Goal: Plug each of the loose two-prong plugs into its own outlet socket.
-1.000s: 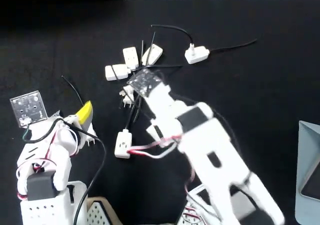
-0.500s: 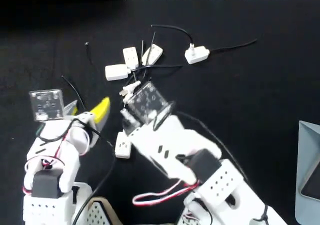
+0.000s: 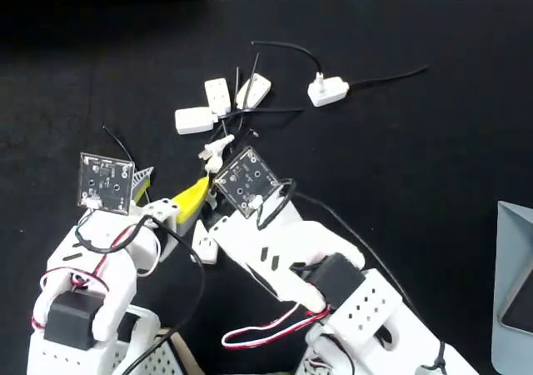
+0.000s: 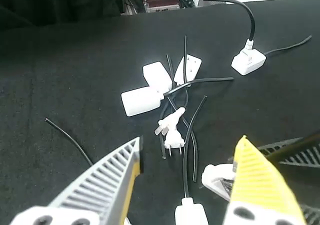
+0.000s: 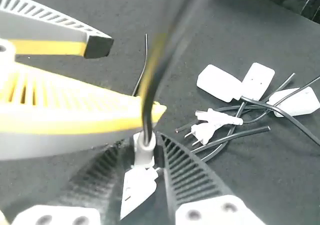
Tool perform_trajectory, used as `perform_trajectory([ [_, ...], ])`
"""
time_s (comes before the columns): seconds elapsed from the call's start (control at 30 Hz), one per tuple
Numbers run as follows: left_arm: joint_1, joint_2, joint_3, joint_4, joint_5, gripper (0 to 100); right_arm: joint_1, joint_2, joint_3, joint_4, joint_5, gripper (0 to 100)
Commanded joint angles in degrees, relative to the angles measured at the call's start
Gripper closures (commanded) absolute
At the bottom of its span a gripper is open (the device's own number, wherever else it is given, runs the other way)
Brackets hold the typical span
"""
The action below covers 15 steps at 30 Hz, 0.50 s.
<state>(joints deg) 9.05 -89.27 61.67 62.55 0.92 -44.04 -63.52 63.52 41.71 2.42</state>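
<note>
two plugs (image 4: 171,130) lie side by side on the bench (image 4: 60,75) near the left pincer (image 4: 190,145), spread wide and empty; right pincer (image 5: 142,150) clenched on a corded plug (image 5: 136,185).

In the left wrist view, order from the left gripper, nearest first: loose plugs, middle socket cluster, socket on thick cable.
1. Loose plugs, just ahead of the left gripper.
2. Socket cluster, beyond the plugs.
3. Socket on thick cable, farthest out, alone.
</note>
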Motion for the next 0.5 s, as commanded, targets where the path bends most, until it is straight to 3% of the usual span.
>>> perform_trajectory([
  [0.0,0.4,-0.2,-3.5,0.4,-0.5,70,-0.5,-1.0,-0.3,0.1,-0.4,98.7],
  [0.27,-15.9,0.4,-3.5,1.5,-0.7,70,4.9,-1.0,-0.2,3.0,-6.1,98.7],
  [0.47,-20.1,7.8,-3.6,8.8,-9.0,66,8.8,-1.0,5.4,-1.0,-6.7,98.7],
])
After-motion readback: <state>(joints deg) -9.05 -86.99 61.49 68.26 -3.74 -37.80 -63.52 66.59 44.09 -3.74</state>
